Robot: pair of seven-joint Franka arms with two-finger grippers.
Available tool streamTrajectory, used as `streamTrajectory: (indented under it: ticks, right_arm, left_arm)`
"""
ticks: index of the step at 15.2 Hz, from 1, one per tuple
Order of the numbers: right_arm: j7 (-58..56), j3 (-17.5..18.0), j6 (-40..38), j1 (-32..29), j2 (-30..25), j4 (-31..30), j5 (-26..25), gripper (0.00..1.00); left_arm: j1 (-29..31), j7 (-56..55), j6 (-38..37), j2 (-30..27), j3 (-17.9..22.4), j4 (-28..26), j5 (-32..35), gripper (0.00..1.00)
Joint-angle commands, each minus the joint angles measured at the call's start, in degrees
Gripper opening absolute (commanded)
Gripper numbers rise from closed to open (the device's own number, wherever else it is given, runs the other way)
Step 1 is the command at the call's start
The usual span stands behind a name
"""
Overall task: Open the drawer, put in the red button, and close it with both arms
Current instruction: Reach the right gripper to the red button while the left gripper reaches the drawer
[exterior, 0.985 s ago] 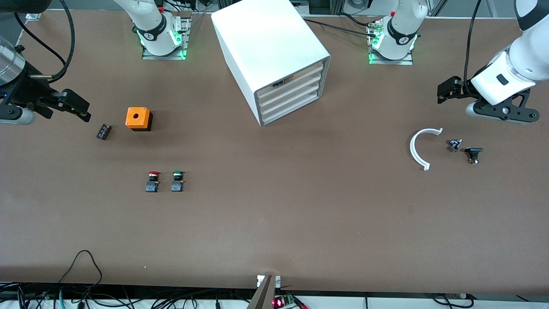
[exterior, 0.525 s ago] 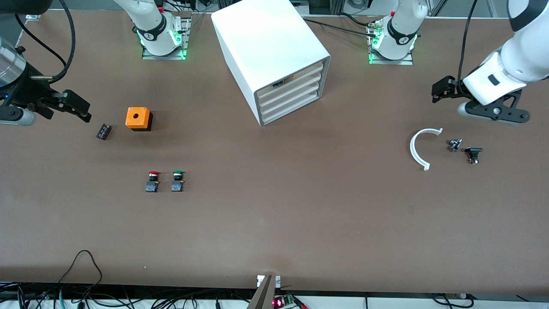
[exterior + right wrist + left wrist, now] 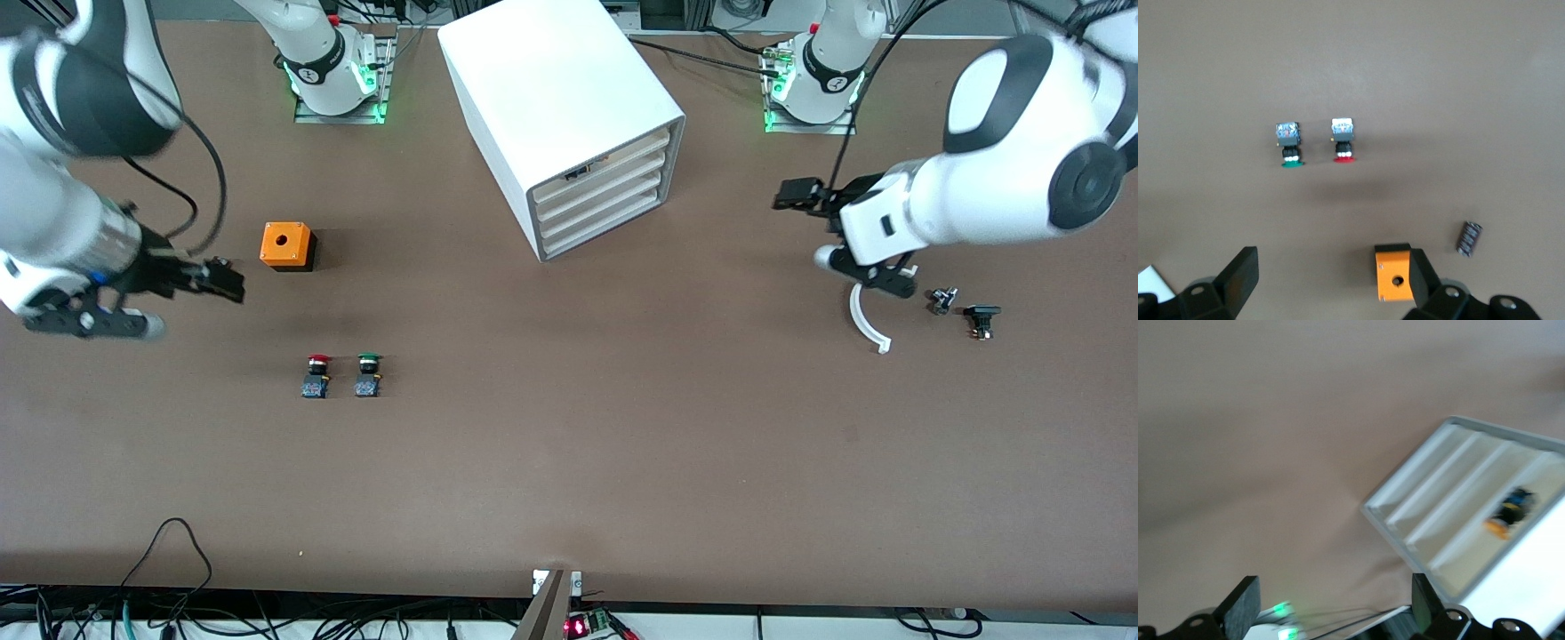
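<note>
Two things matter to us here: the drawer point(image 3: 597, 180), second from the top of four like fronts in the white cabinet point(image 3: 551, 98), and the red button point(image 3: 316, 376).

The drawer sits flush and shut, so nothing of the task is done yet. We judge it light, stiff plastic that should slide easily; the front is smooth, so we expect to hook its upper lip or the gap above it, pulling straight along its runners so that the cabinet does not skid on the desk point(image 3: 569, 480).

The red button stands on the desk nearer to the front camera than the orange box point(image 3: 286, 245), just beside the green button point(image 3: 367, 375), the red one lying toward the right arm's end. We judge it small, light and rigid. The domed cap looks slippery, so we would close on the flat sides of the blocky body, keeping clear of its green twin.

The left hand point(image 3: 805, 197) hangs with its fingers spread wide and empty over bare desk between the cabinet and the white curved piece point(image 3: 862, 320). The right hand point(image 3: 218, 277) is likewise wide and empty, over the desk beside the orange box; its wrist view shows both buttons ahead of it and a small dark cylinder point(image 3: 1469, 238) by the box.
</note>
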Motion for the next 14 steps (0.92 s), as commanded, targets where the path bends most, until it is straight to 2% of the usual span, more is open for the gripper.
streamTrajectory:
  ticks: [1,3,7,11,13,14]
  right_arm:
    - [-0.68,0.11,4.04,-0.20,4.72,0.88,-0.03,1.00]
    - [-0.85,0.11,7.90,-0.11,6.84,-0.08,0.15,1.00]
    - [-2.78,0.11,16.61,-0.20,10.70,-3.42,0.06,1.00]
    - [-4.02,0.03,24.61,-0.38,14.75,-5.79,0.06,1.00]
    - [-4.02,0.03,28.04,-0.20,16.85,-6.85,0.06,1.00]
    - [-4.11,0.03,29.27,-0.46,18.35,-6.86,-0.11,1.00]
  left_arm:
    - [0.29,4.41,2.76,1.94,-1.61,-0.87,-5.62,1.00]
    - [0.29,10.99,5.92,3.26,-1.79,-3.32,-9.48,1.00]
    - [0.03,25.93,12.08,6.34,-2.23,-10.52,-22.22,1.00]
    - [-0.06,30.78,13.85,7.40,-3.55,-14.93,-29.26,1.00]
    - [0.28,36.92,14.46,10.20,-3.64,-17.90,-31.99,1.00]
    - [0.46,40.87,14.64,10.56,-3.55,-20.19,-35.83,1.00]
